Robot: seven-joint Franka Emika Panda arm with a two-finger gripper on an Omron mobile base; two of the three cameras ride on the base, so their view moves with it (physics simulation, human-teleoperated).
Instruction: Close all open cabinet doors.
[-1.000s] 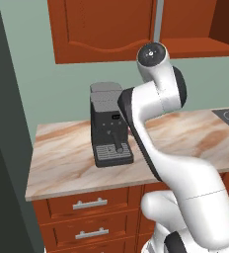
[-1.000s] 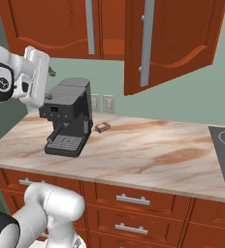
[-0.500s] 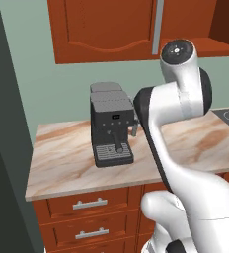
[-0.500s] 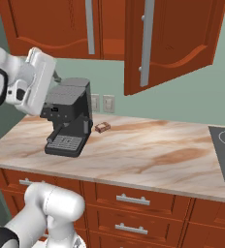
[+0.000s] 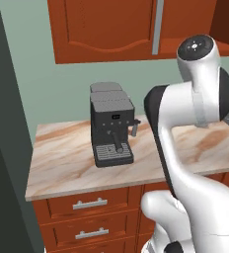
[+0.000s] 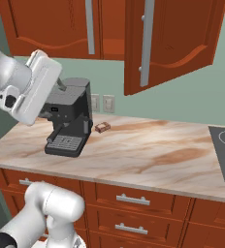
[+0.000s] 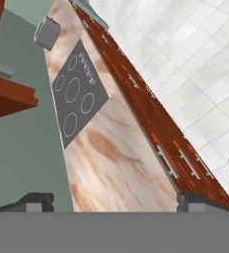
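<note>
Task thing: the open cabinet door [image 6: 175,43] hangs from the wall cabinets above the marble counter [image 6: 148,155], swung out toward the near side. To its left is a closed cabinet door [image 6: 51,24], flush with the cabinet front.

Door axis: the open door's long axis is vertical. Its grey bar handle [image 6: 145,43] runs up and down along its left edge, so I judge the hinge to be on the right.

My gripper [image 7: 114,201]: the two tips sit far apart at the bottom corners of the hand view, so the fingers are spread with nothing between them.

Key relation: my hand [image 6: 34,87] is low on the left, in front of the coffee machine [image 6: 68,123]. The open door lies up and well to the right of my fingers. The hand camera looks rightward along the counter toward the cooktop [image 7: 77,94].

Coming move, as I judge it: raise and carry the hand right to the door's outer face near the handle edge, then push it toward the far wall.

Edges: the door's bottom edge is well above the counter.

Open room: the air between the coffee machine and the door is free. A small brown item [image 6: 103,127] lies low on the counter, below that path.
</note>
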